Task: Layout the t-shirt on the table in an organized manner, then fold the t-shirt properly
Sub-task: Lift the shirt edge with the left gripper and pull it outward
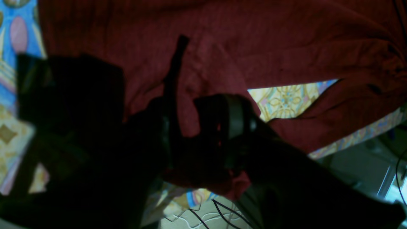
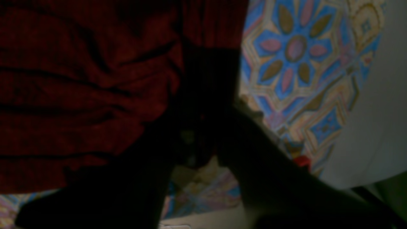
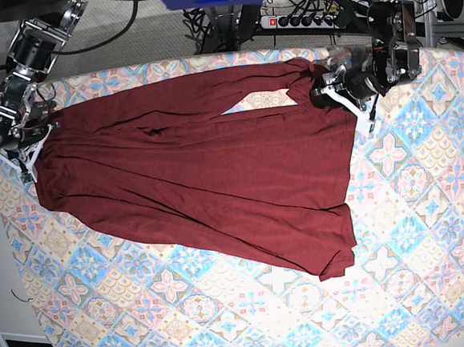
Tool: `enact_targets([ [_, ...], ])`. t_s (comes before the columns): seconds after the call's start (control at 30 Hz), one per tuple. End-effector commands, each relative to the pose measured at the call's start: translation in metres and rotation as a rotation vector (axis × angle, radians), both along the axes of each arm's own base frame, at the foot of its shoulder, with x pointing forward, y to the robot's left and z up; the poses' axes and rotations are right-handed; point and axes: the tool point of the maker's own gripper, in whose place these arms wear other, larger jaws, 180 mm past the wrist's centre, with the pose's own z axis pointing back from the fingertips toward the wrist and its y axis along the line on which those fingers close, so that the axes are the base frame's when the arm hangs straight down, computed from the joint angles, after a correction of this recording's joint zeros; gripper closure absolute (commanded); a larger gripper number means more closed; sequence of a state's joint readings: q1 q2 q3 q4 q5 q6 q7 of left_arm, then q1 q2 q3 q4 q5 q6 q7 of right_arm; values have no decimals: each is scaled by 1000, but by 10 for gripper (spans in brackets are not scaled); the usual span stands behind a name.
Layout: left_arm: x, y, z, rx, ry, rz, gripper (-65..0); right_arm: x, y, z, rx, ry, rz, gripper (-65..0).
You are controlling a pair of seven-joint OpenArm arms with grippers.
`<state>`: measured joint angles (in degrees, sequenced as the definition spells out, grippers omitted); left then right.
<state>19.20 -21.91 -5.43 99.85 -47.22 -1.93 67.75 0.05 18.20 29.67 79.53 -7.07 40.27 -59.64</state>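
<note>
Layout phase, no fold yet. The t-shirt (image 3: 209, 183) lies spread but skewed and wrinkled across the table's (image 3: 429, 230) far half, sleeve bunched at the far edge. My left gripper (image 3: 327, 90) has its jaws closing around cloth at the collar/shoulder end; can't tell if clamped. My right gripper (image 3: 22, 135) is pinched on the hem corner, right at the table edge. Lots of free room on the near side, little by either gripper.

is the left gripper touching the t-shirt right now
Touching. In the left wrist view the maroon t-shirt bunches between the left gripper's dark fingers, with no gap; the base view puts that gripper at the shirt's bunched corner.
</note>
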Motion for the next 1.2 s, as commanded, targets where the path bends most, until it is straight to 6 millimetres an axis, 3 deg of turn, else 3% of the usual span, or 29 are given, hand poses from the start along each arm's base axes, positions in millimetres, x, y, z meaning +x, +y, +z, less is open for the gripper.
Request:
enact_targets([
  [0.0,4,-5,13,-7,-40,-24,-144,9,-11,15,-31,-37,-4,-102],
  [0.1,9,-11,33,-3,-104,-43,0,9,-11,15,-31,-37,-4,-102],
  [0.47,1,32,81,3,-218,96,0,9,-11,15,-31,-37,-4,-102],
  [0.73,17,72,126,-103,-348,266,0,6,-16,17,-31,-44,-24,-102],
  [1.0,45,80,150,-135,-480,330,0,2,-23,19,-30,-54,-55,-102],
  [1.17,60,76,151,-191,-510,380,0,2,-23,19,-30,-52,-56,-102],
])
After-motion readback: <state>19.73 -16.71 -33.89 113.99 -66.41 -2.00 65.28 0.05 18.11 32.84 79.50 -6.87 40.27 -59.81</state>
